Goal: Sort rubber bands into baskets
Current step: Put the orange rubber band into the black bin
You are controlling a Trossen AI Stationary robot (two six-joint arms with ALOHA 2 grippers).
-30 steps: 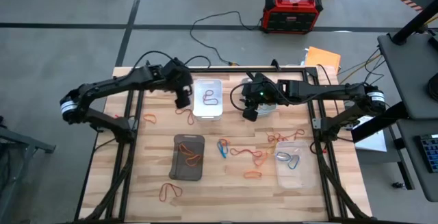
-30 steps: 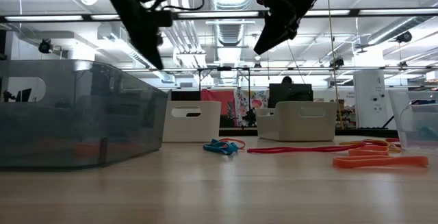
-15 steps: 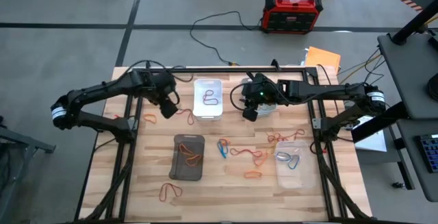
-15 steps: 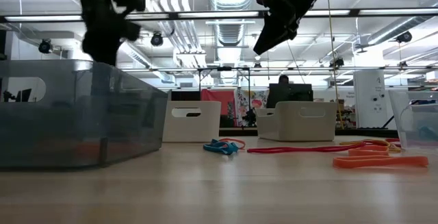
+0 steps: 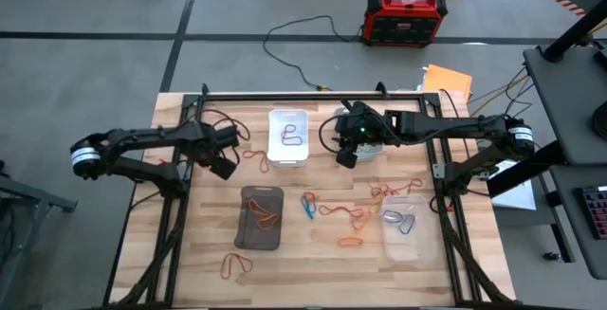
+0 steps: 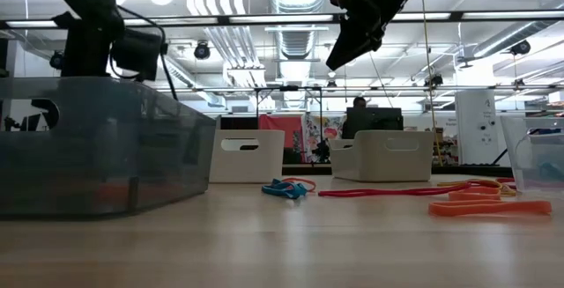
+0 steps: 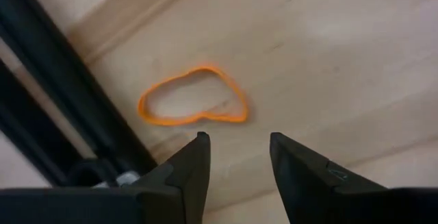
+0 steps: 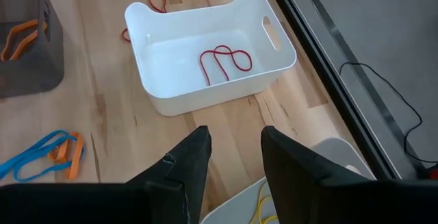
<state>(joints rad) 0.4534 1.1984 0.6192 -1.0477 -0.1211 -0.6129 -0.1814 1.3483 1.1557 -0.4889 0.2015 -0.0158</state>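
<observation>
I have the left tool point(image 7: 236, 145) hanging low over the left side of the desk point(image 5: 313, 263), its fingers parted with nothing between them. Through the left wrist camera an orange rubber band point(image 7: 193, 105) lies flat on the wood just ahead of the fingertips, not yet between them. Its long axis runs roughly across the gap of the fingers, so I judge the tool needs to slide forward a little and drop before it can pinch one side of the loop. A dark frame rail point(image 7: 61, 94) runs close beside the band, which leaves little room on that side.

From above, the left tool point(image 5: 224, 166) sits just beside that small orange loop near the frame, so the left arm is clearly the nearer one. The dark basket point(image 5: 262, 218) with orange bands inside lies nearer the front edge of the desk, well apart from the tool.

The right tool point(image 8: 233, 142) hovers high by the white basket point(image 8: 212, 53), fingers parted; I think it is empty, though the view past it is narrow. A red band point(image 8: 223, 61) already lies in that basket.
</observation>
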